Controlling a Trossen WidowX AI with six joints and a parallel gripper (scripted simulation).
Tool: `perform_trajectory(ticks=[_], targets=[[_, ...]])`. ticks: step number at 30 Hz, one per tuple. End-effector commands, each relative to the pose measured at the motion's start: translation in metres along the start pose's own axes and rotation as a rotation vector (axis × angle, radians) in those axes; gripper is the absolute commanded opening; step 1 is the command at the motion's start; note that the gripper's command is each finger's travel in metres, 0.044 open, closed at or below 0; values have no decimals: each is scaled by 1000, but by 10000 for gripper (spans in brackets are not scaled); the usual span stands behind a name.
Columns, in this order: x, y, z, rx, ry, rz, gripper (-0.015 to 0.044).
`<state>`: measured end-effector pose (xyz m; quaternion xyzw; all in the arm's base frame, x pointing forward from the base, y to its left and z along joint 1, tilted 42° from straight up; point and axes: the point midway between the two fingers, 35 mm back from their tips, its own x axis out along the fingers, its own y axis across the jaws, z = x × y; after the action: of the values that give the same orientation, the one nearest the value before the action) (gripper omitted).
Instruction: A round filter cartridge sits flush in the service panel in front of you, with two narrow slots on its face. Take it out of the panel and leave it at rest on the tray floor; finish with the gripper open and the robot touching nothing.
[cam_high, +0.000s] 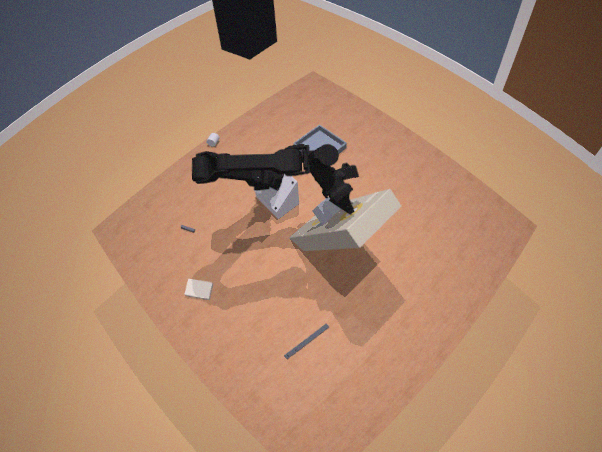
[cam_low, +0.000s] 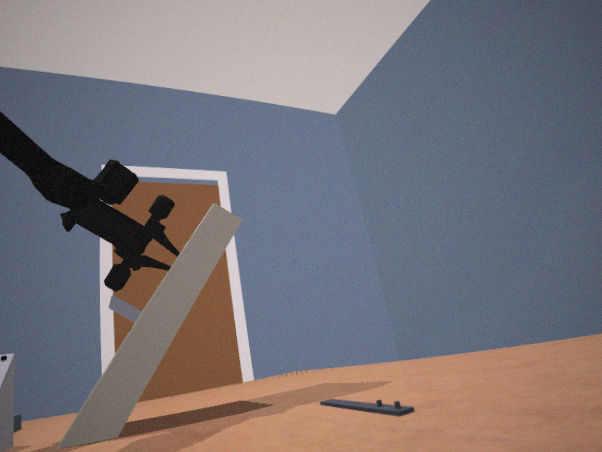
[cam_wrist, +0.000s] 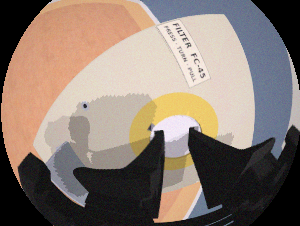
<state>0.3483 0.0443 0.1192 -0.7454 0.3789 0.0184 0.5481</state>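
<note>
The round white filter cartridge (cam_wrist: 176, 121) sits in the service panel (cam_wrist: 230, 60) (cam_high: 375, 220) (cam_low: 165, 320), inside a yellow ring. The panel is beige and leans at a slant. My gripper (cam_wrist: 174, 133) (cam_high: 351, 212) (cam_low: 175, 262) is shut on the cartridge, with its two fingertips at opposite sides of the cartridge's face. The fingertips hide the slots; a small dark notch shows at the left edge of the face. How far the cartridge stands out of the panel cannot be told. The blue-grey tray (cam_high: 335, 136) lies behind the arm, partly hidden by it.
A grey block (cam_high: 326, 212) (cam_low: 125, 309) (cam_wrist: 67, 170) juts from the panel face beside the gripper. A light grey wedge (cam_high: 286, 200) stands under the arm. A dark bar (cam_high: 306, 341) (cam_low: 367, 406), a white block (cam_high: 198, 289), a short rod (cam_high: 188, 229) and a small white cylinder (cam_high: 213, 139) lie farther out.
</note>
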Motion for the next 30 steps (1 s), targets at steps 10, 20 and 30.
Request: perform_trajectory(ticks=[10,20,30], targets=[[6,0,-1,508,0,11,0],[5,0,-1,757,2,11,0],[-30,2,4,684,3,28,0]])
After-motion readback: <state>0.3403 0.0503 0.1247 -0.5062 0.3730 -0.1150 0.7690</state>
